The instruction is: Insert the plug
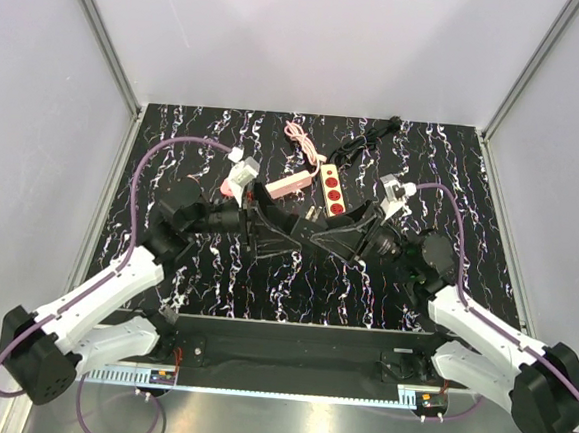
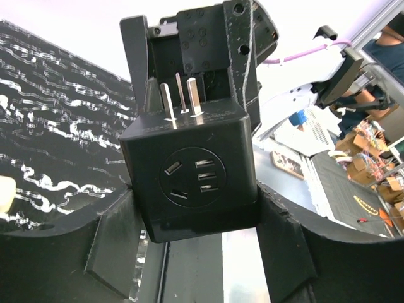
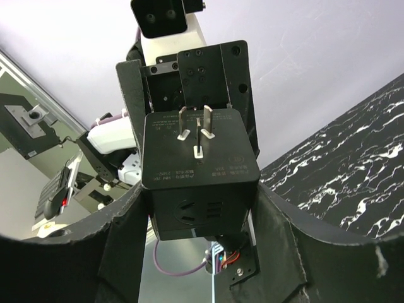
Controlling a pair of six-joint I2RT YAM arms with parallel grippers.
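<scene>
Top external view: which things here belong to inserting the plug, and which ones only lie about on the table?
For the job:
- black cube plug, three prongs showing
- strip with red sockets, probably the target

Seemingly just lying about:
- pink strip
- pink cable
- black cable, at the far edge

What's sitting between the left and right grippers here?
A black cube adapter, prongs bare, fills the gap between the left gripper and the right gripper. Both wrist views show it gripped from either side.
</scene>
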